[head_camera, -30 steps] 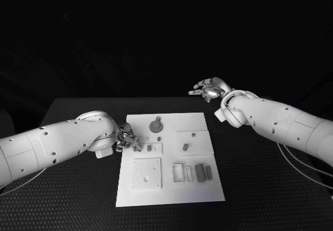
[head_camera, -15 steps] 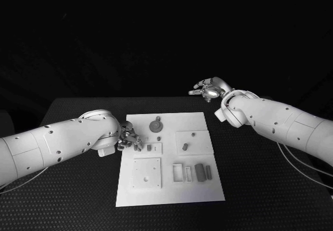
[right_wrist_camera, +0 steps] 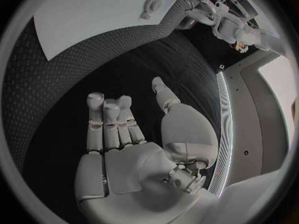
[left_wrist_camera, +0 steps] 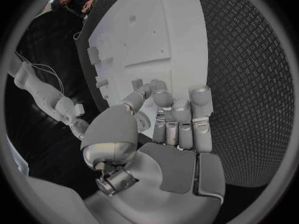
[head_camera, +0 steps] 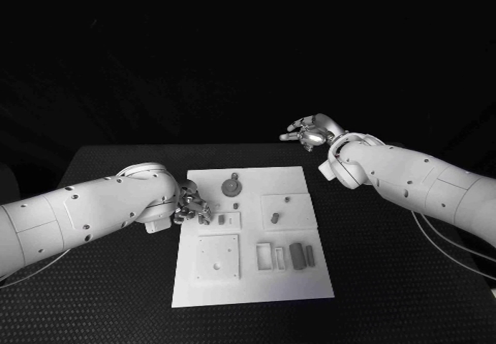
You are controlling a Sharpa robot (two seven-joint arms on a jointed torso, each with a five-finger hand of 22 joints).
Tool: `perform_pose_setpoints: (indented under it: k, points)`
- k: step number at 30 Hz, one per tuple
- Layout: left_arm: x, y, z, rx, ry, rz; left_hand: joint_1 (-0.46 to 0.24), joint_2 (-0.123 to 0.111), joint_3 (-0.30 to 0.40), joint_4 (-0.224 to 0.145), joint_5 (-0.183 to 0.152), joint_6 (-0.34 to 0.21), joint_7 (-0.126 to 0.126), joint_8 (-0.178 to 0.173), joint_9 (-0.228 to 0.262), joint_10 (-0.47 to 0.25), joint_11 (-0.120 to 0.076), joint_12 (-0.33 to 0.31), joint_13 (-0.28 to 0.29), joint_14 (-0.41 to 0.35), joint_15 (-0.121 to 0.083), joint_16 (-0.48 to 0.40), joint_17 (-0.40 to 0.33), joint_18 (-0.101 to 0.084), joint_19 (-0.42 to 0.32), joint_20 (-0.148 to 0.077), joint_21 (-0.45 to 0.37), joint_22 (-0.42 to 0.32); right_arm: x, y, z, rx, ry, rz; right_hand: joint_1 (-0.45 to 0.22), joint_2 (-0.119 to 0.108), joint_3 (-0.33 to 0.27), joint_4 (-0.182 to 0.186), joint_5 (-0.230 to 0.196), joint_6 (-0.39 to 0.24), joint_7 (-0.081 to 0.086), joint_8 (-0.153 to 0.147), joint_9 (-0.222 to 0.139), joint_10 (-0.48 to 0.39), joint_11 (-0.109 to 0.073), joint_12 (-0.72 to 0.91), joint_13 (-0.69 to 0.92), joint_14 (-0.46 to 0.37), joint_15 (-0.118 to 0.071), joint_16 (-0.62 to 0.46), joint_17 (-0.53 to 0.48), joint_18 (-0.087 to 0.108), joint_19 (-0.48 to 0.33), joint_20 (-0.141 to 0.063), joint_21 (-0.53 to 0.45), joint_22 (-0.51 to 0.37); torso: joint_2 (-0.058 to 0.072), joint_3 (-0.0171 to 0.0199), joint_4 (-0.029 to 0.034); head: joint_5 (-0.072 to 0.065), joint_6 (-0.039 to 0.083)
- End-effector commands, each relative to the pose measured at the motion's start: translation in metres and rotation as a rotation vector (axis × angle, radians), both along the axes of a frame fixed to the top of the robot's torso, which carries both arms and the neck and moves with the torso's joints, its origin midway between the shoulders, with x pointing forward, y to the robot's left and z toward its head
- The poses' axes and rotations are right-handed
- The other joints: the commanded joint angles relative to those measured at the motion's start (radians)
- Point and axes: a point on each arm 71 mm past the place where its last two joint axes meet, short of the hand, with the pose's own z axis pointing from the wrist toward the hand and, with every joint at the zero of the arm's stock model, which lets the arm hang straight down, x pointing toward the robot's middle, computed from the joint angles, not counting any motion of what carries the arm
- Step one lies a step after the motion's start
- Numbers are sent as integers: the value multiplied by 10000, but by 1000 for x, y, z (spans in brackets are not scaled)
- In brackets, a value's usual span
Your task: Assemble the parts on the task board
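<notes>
— Where's the small part point(head_camera: 220, 219)?
— Near the task board's point(head_camera: 253, 287) left edge, in the left hand point(head_camera: 191, 204), fingers curled, seemingly holding it. Right hand point(head_camera: 310, 132) hovers spread beyond the far edge.
— Handling?
— Probably light, rigid; pinch its sides.

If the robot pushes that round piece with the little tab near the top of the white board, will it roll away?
Probably not. The round piece seems to lie flat on the task board, so it would likely slide, not roll. It looks small, so probably light and easily nudged.
</notes>
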Motion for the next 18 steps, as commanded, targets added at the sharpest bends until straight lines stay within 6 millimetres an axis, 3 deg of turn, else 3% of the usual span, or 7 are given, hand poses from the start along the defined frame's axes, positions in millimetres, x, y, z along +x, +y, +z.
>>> perform_pose_setpoints:
  k: [1, 3, 5, 8, 18]
  points:
    - [-4, 1, -8, 462, 229, -48, 338, 307, 136, -68, -307, -204, 35, -163, -118, -82, 99, -30, 18, 142, -268, -51, -11, 360, -58, -28, -78, 114, 0, 1, 0, -47, -15, 131, -57, 43, -60, 24, 9, -10, 85, 44, -13, -88, -12, 64, -11, -99, -3, 60, -11, 845, -13, -48, -35, -15, 1, -9, 10, -15, 3]
    - [-4, 1, -8, 492, 169, -4, 261, 167, 84, -23, -413, -397, 102, -303, -201, -115, 157, -45, 23, 111, -230, -64, -12, 360, -78, -26, -94, 111, 0, 1, 0, -46, -16, 134, -56, 43, -60, 24, 9, -10, 85, 44, -13, -88, -12, 65, -11, -99, -3, 60, -12, 845, -13, -48, -35, -15, -2, -8, 6, -16, 0]
    - [-4, 1, -8, 503, 153, 23, 85, -53, -14, 101, -757, -630, 182, -466, -299, -166, 234, -55, 32, 64, -167, -87, -16, 377, -107, -42, -124, 99, 0, 1, 0, -46, -21, 128, -57, 42, -61, 24, 9, -11, 86, 44, -14, -89, -11, 65, -11, -99, -3, 60, -12, 845, -13, -47, -36, -15, 0, -9, 6, -16, -5]
    - [-3, 1, -8, 496, 117, 63, -281, -367, -298, 268, -882, -921, 292, -670, -434, -215, 337, -44, 56, 25, -77, -97, -12, 380, -141, -46, -150, 93, 0, 2, 0, -45, -20, 136, -58, 39, -62, 24, 9, -12, 86, 43, -14, -89, -11, 65, -12, -100, -2, 60, -12, 845, -14, -47, -36, -15, 0, -11, 7, -22, -10]
    - [-3, 2, -8, 483, 75, 112, -682, -691, -710, 476, -988, -1033, 356, -807, -612, -344, 400, -14, 117, -54, -20, -110, 7, 437, -216, -102, -230, 75, 0, 2, 0, -44, -28, 141, -63, 32, -66, 25, 9, -18, 87, 40, -16, -91, -10, 66, -16, -102, -2, 59, -15, 845, -15, -47, -37, -16, 4, -9, 10, -37, -17]
